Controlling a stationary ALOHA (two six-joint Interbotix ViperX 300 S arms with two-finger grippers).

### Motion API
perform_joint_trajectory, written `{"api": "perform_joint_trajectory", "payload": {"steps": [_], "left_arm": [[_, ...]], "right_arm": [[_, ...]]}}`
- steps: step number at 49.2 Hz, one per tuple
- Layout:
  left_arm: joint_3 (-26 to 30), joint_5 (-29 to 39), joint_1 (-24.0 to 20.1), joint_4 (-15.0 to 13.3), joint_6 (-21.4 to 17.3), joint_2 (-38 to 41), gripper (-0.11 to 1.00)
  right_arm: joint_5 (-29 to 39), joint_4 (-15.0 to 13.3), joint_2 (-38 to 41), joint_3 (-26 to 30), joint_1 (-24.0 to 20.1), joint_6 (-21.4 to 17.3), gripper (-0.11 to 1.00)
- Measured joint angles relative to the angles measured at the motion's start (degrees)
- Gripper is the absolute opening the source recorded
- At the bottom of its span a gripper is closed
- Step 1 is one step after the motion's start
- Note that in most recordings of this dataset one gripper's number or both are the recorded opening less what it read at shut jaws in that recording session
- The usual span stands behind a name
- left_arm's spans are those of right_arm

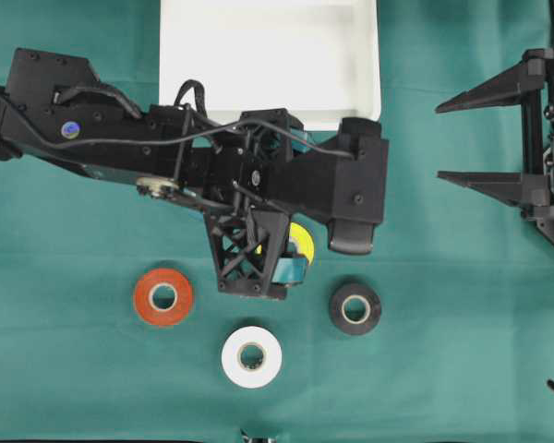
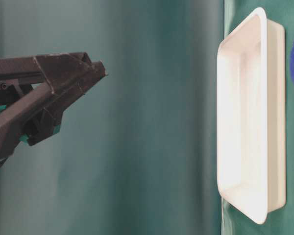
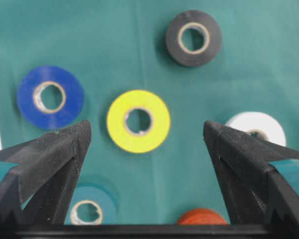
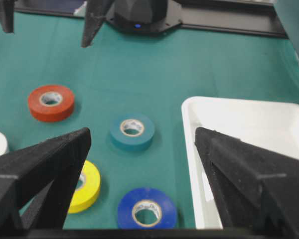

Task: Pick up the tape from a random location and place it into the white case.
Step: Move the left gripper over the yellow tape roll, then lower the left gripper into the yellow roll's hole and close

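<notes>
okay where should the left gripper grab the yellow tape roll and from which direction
Come straight down from above. The yellow tape roll lies flat on the green cloth, hole up, centred between the open jaws of the left gripper. Pinching across its outer rim looks best; the gap to the blue tape roll seems enough for one jaw.

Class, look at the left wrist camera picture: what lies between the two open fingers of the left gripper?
In the left wrist view, the yellow tape roll lies flat on the green cloth between the fingers of the open left gripper, untouched by either.
</notes>
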State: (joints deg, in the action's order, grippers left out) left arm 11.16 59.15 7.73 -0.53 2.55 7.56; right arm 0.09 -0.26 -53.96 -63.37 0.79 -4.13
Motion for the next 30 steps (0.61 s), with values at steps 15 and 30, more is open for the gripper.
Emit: {"api": "perform_joint_trajectory", "payload": {"steps": [15,30], "left_arm": [[0.0,-0.35,-0.09,0.09,-0.18,0.0,0.98],[-3.52,-4.22,-0.09,0.18,-0.26,0.62,0.98]], "right_arm": [[0.0,0.0,0.09,0.0,0.0,0.0,0.92],[0.0,0.0,0.0,0.0,0.0,0.0,0.92]]}}
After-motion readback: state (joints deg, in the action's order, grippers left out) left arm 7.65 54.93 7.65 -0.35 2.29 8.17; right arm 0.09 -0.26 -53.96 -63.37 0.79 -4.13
